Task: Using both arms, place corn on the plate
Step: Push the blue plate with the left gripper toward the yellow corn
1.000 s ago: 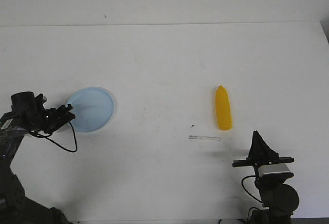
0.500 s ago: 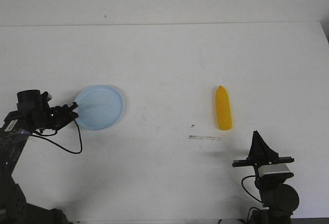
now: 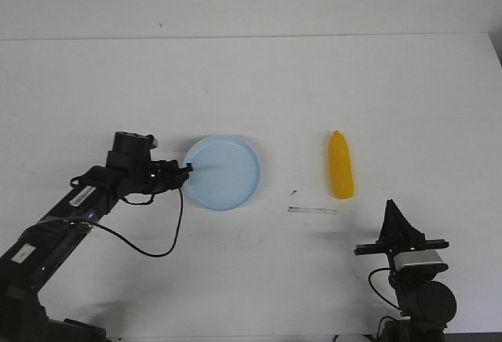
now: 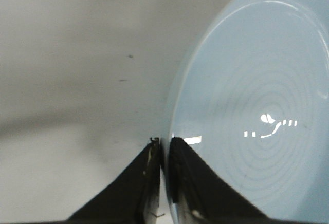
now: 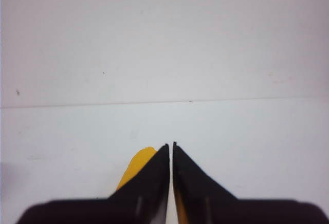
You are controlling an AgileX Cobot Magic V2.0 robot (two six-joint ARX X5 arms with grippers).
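Observation:
The pale blue plate (image 3: 223,172) lies on the white table left of centre; the left wrist view shows it close up (image 4: 257,111). My left gripper (image 3: 187,170) (image 4: 165,143) is shut on the plate's near-left rim, one finger on each side of the edge. The yellow-orange corn (image 3: 340,165) lies to the right of the plate, pointed end away from me. My right gripper (image 3: 392,210) (image 5: 170,145) stays low at the front right, shut with nothing in it, short of the corn. Part of the corn (image 5: 138,168) shows behind its fingers.
A thin dark strip (image 3: 312,211) and a small dark speck (image 3: 293,192) mark the table in front of the corn. A loose black cable (image 3: 157,240) hangs from the left arm. The table's far edge (image 3: 251,38) meets the wall.
My left arm has reached to the right, dragging the plate by its rim from the far left toward the table's centre. The right arm and the corn have not moved.

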